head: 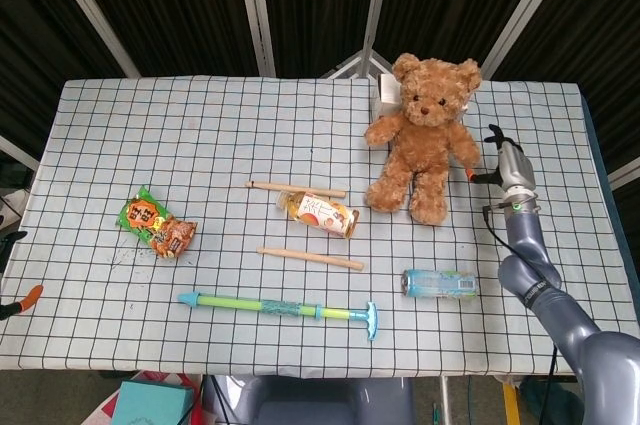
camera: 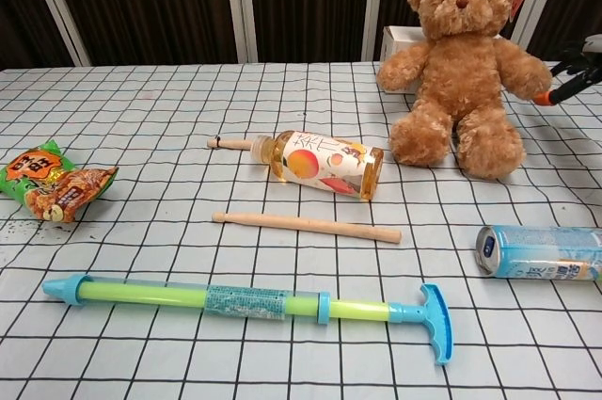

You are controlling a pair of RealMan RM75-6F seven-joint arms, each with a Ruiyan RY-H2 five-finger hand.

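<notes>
Teddy bear [head: 425,140], seated upright at the far right of the table [head: 200,125], its back against a small white box [head: 384,97]. The right hand [head: 503,158] hovers just right of the bear's outstretched arm with its fingers apart and nothing held. One orange fingertip [camera: 548,97] lies at the paw; whether it touches cannot be told. Of the left hand [head: 25,297] only a dark finger and an orange tip show at the left edge of the head view, so its state cannot be told.

The step in hand appears to be a release of the bear's arm. The plush is soft and will give, so in any new grasp the fingers would do best to wrap fully around the limb, close to the shoulder. A pinch on the fur alone would likely slip, and a sideways push could topple the bear.

The bear is curly brown pile, rounded and compressible. Nearer lies a rigid, smooth metal can [head: 440,283] on its side, free to roll. At centre are a clear plastic drink bottle [head: 320,212] with a printed label and two slim tapered wooden sticks [head: 310,258] [head: 295,188]. Near the front edge lies a long plastic water pump [head: 280,305], green barrel with blue handle. At left is a crinkled foil snack packet [head: 155,225]. The cloth is a white-and-black grid.
</notes>
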